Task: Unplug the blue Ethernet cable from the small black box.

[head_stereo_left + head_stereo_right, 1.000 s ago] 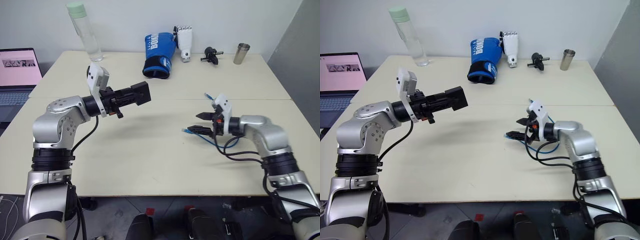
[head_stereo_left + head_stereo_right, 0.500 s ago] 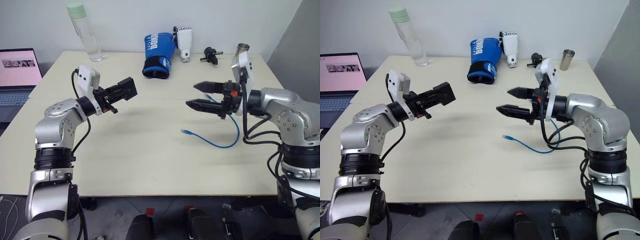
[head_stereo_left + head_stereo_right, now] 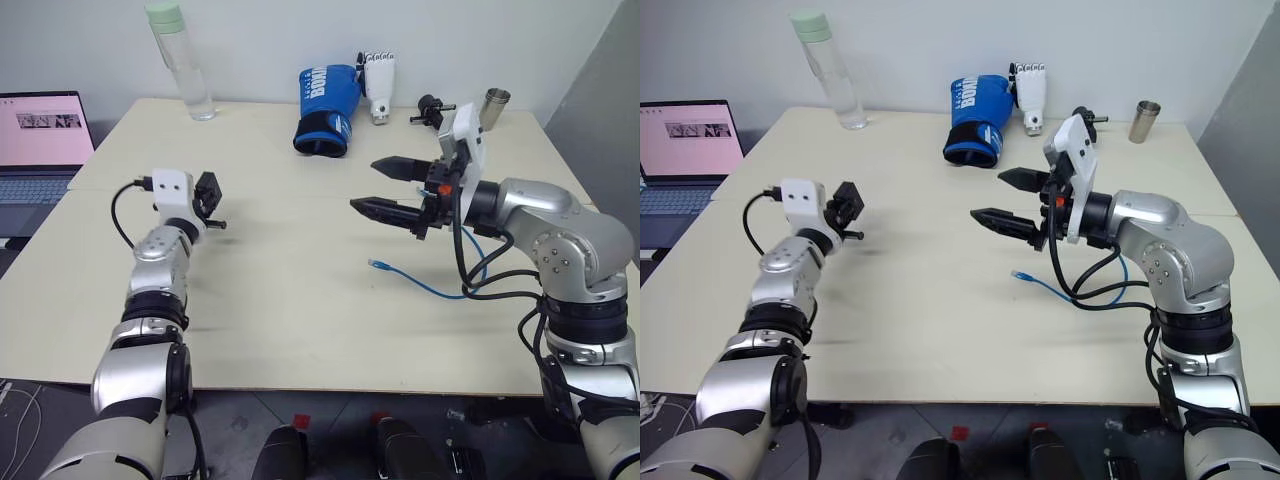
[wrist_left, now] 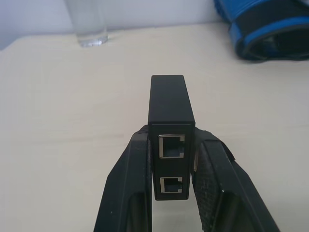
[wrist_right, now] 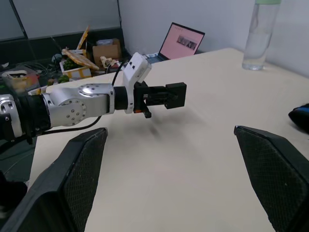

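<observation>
My left gripper (image 3: 207,191) is shut on the small black box (image 4: 168,108), held just above the table on the left. In the left wrist view the box's two ports face me and nothing is plugged into them. The blue Ethernet cable (image 3: 424,284) lies loose on the table to the right, its clear plug end (image 3: 1020,273) free and far from the box. Above that plug, my right gripper (image 3: 364,185) hangs open and holds nothing. The right wrist view looks across at the left arm and the box (image 5: 175,95).
Along the back of the table stand a clear water bottle (image 3: 180,60), a blue boxing glove (image 3: 322,95), a white robotic hand (image 3: 378,75), a black clamp-like gadget (image 3: 432,108) and a steel cup (image 3: 494,108). A laptop (image 3: 40,135) sits off the left edge.
My left arm has swung down and to the left with the box. My right gripper has risen from the table, leaving the blue cable lying there.
</observation>
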`<state>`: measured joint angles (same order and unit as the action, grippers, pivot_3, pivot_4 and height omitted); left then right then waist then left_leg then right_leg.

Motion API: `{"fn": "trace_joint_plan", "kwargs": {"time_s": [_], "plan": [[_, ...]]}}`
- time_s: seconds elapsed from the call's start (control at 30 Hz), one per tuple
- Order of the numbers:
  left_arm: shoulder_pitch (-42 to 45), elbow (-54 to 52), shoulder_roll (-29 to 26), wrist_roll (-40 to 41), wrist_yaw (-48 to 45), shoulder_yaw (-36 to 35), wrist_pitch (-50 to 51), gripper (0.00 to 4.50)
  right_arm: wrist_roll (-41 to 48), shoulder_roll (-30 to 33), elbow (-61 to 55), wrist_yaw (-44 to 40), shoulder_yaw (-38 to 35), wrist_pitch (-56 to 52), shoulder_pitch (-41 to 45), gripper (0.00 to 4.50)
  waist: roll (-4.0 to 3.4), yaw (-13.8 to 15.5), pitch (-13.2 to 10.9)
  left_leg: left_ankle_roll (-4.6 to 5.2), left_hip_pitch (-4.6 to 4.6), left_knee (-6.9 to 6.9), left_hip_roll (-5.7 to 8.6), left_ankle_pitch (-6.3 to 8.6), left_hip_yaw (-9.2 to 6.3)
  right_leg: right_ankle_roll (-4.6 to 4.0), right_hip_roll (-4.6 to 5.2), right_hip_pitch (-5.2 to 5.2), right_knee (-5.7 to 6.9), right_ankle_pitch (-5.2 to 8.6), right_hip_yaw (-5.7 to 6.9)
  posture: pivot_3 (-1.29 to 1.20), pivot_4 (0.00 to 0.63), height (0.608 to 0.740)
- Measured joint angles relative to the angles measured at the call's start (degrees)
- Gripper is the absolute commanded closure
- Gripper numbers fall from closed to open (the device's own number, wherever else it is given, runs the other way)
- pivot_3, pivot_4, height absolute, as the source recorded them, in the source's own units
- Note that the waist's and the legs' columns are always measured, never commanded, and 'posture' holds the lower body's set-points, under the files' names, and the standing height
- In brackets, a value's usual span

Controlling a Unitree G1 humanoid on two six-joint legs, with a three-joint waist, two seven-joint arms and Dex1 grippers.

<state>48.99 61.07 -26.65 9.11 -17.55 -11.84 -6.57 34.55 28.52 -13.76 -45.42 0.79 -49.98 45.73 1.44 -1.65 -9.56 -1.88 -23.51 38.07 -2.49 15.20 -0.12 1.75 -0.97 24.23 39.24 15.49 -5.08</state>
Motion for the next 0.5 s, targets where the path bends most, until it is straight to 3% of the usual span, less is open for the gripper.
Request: {"fn": "trace_joint_plan", "kwargs": {"time_s": [0.1,0.17,0.5], "plan": [[-0.2,1.4,0.8,-0.2,-0.1,0.0,-1.4,3.73,0.0,0.2,0.0,0.4,0.0,0.2,0.0,0.05,0.00,0.0,0.0,0.00,0.00,0.00,-0.01,0.00,-0.04,0.00,-0.01,0.00,0.00,0.00,0.04,0.00,0.150,0.740],[-0.2,1.9,0.8,-0.1,-0.3,-0.5,-1.7,3.03,0.0,0.4,0.0,0.4,0.0,0.2,0.0,0.00,0.00,0.0,0.0,0.00,0.00,-0.01,-0.01,0.00,-0.06,0.00,-0.02,0.00,0.01,0.00,0.05,0.00,0.150,0.740],[-0.3,3.6,-0.4,0.0,-1.5,-2.5,-1.9,1.15,0.1,0.4,0.0,0.6,0.0,0.3,0.0,0.00,0.00,0.0,0.0,0.00,0.00,0.00,-0.01,0.00,-0.10,0.00,-0.02,-0.01,0.01,0.00,0.09,0.00,0.150,0.740]]}}
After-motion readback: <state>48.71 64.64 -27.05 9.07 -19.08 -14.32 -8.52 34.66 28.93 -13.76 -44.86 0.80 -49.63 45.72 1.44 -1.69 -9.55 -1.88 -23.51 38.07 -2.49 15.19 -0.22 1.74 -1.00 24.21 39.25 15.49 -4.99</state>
